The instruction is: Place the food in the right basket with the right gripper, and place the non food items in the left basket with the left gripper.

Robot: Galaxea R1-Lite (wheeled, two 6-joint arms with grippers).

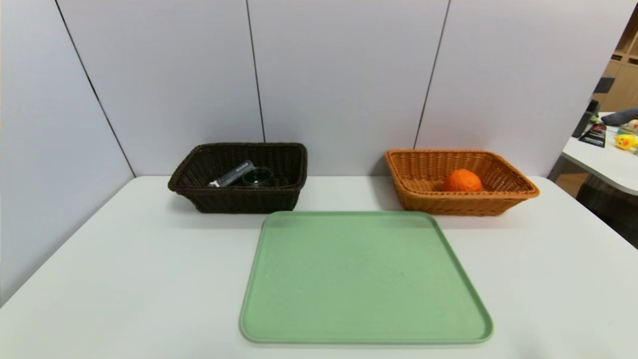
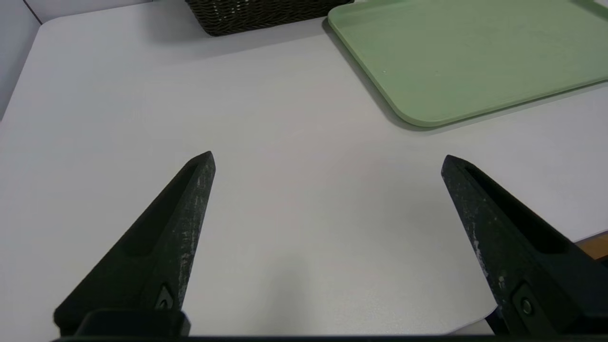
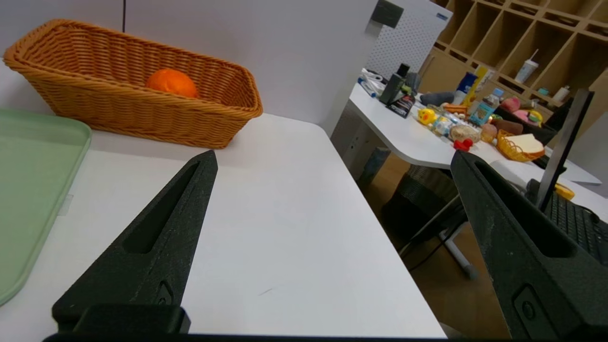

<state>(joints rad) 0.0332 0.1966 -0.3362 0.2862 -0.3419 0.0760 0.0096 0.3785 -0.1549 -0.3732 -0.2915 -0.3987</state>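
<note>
The orange bumpy fruit (image 1: 462, 180) lies inside the orange-tan right basket (image 1: 518, 185), also seen in the right wrist view as the fruit (image 3: 171, 82) in that basket (image 3: 118, 114). The dark brown left basket (image 1: 199, 192) holds a round dark glass dish (image 1: 257, 176) and a grey bar-like item (image 1: 233, 175); I cannot tell which tool that is. Neither arm shows in the head view. My left gripper (image 2: 327, 159) hangs open over bare table near the front left, with nothing between its fingers. My right gripper (image 3: 332, 159) stands open above the table's right edge, holding nothing.
A green tray (image 1: 259, 279) with nothing on it lies in the middle of the white table (image 1: 124, 279), in front of both baskets. Grey wall panels close off the back and left. Beyond the right edge stands another table (image 3: 408, 137) crowded with small items.
</note>
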